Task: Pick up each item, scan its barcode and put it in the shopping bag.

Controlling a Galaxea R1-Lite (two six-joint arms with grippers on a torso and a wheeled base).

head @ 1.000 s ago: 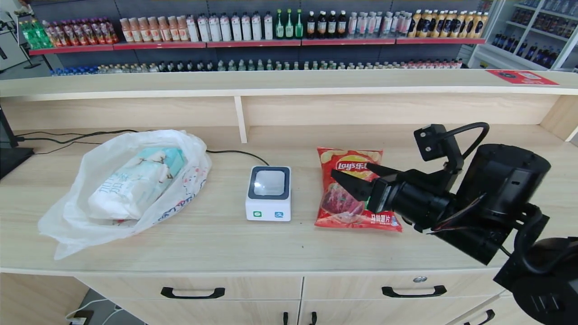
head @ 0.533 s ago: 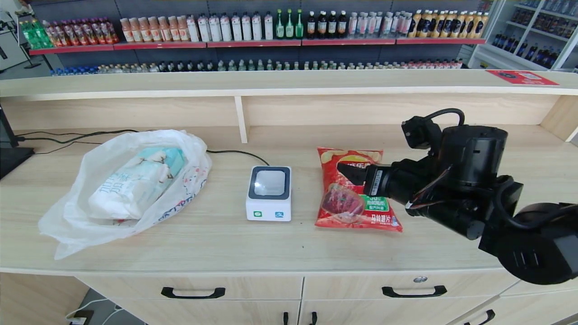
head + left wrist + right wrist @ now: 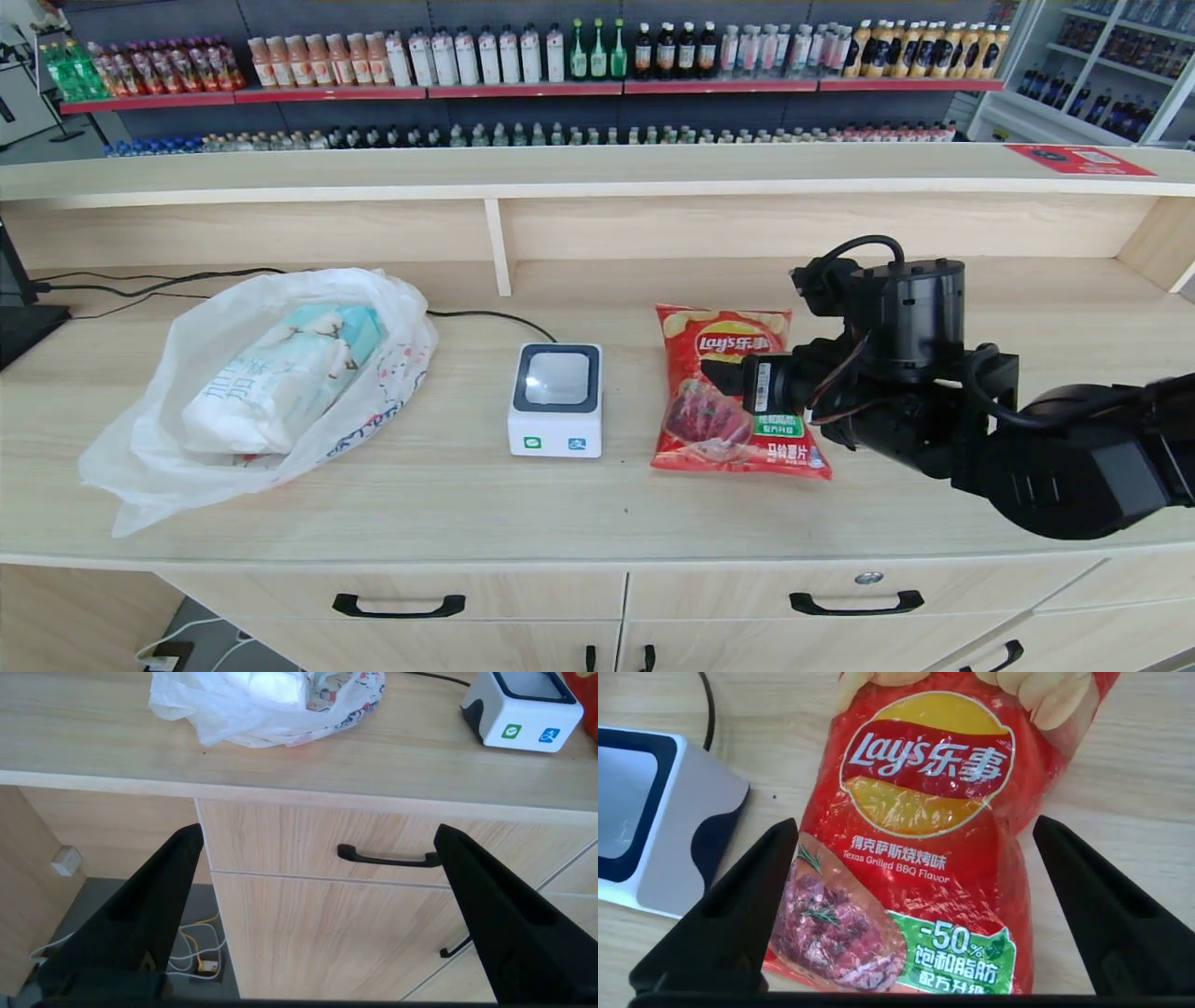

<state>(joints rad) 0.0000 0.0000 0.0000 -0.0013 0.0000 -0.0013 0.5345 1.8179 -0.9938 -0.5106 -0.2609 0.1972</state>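
Note:
A red bag of chips (image 3: 719, 425) lies flat on the wooden counter (image 3: 597, 504), right of the white barcode scanner (image 3: 556, 399). My right gripper (image 3: 721, 371) hovers open just above the middle of the bag. In the right wrist view the chips bag (image 3: 924, 859) lies between the two spread fingers (image 3: 738, 915), with the scanner (image 3: 654, 831) beside it. A white plastic shopping bag (image 3: 271, 383) on the counter's left holds a pale blue and white pack (image 3: 280, 373). My left gripper (image 3: 318, 915) is open, low in front of the counter's drawers, holding nothing.
A black cable (image 3: 495, 317) runs from the scanner along the back. A raised ledge with a divider (image 3: 498, 247) closes the counter's far side. A dark stand base (image 3: 23, 327) sits at the far left. Drawer handles (image 3: 388, 857) face the left gripper.
My right arm has moved lower, bringing the open gripper from higher over the chips bag to just above its middle. The bag, the scanner and the shopping bag have stayed put.

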